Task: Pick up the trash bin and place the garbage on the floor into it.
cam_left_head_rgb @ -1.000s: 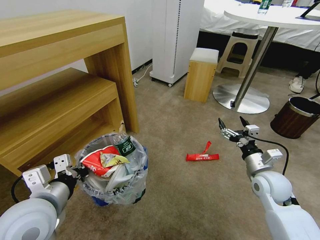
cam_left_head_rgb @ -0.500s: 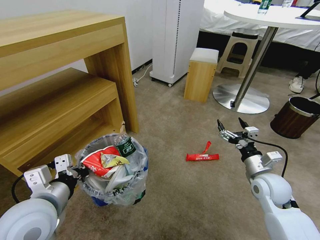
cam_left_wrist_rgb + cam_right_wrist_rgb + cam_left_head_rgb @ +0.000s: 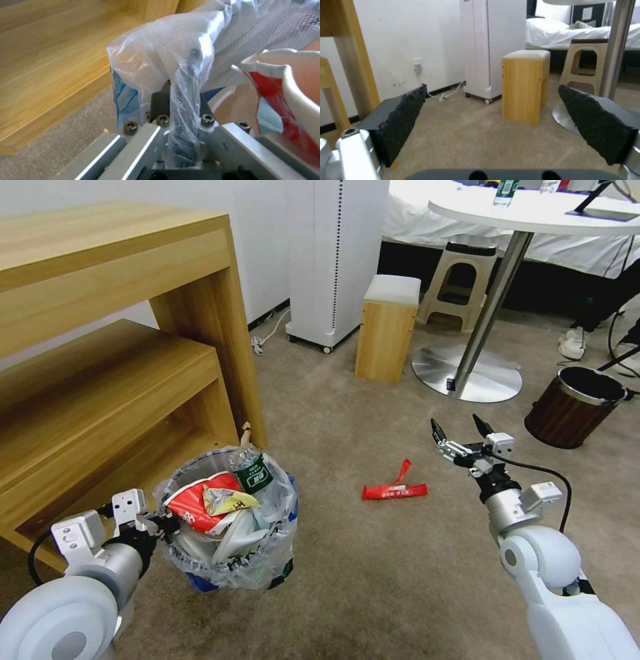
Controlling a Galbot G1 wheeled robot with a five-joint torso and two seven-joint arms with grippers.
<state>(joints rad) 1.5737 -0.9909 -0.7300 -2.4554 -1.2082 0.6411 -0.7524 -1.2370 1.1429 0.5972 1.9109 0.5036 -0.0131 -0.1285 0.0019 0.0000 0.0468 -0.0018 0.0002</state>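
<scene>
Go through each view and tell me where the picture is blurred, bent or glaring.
Head view: wide-angle bending curves the light wooden shelf unit; the red wrapper on the beige carpet reads sharp. Left wrist view: soft close-up; the clear plastic bag liner shines with glare where the left pincer clamps the bin rim. Right wrist view: the open right pincer's black pads look slightly soft.

Bright even indoor light, soft shadows; head view edges bowed; wrist views slightly blurred.
</scene>
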